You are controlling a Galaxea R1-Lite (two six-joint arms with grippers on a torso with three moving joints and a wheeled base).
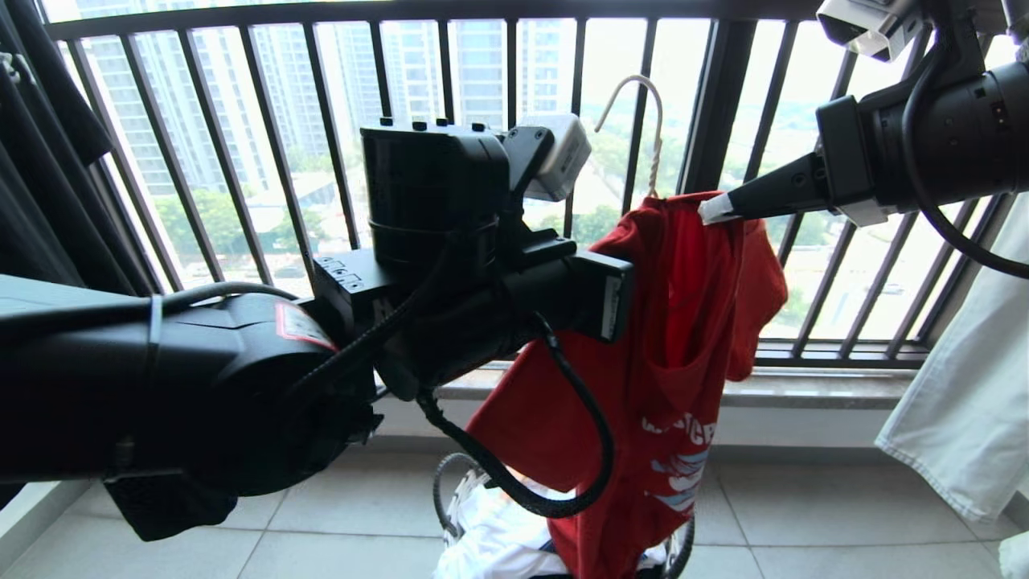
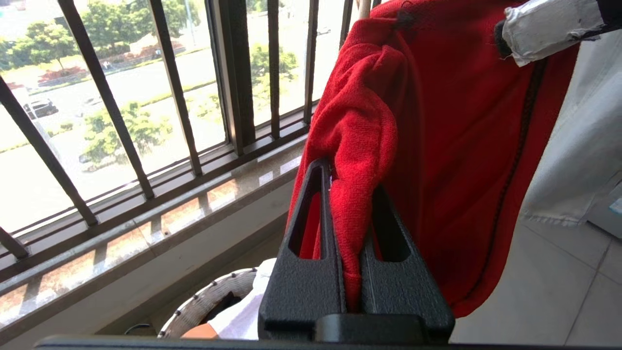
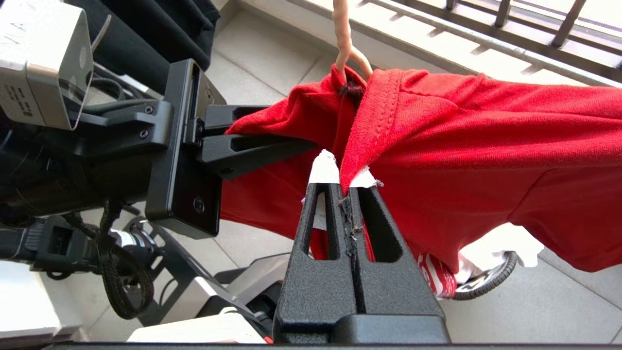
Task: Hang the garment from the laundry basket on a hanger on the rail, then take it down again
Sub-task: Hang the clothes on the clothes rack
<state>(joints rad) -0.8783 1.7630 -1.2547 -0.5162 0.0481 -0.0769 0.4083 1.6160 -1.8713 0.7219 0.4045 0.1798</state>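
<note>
Holding the garment [image 1: 683,322] in mid-air in front of the black balcony railing [image 1: 450,161], above the laundry basket [image 1: 458,482] on the tiled floor [image 1: 804,515]. Left end effector [image 2: 352,204] pressed together on a bunched fold of red fabric; right end effector [image 3: 347,187] pinching the collar edge, just beside the twisted neck of the hanger [image 1: 653,137], hook rising free above the neckline.

The hanger [image 1: 639,121] frame is hidden inside the garment [image 1: 675,338] — only its hook and neck show.
</note>
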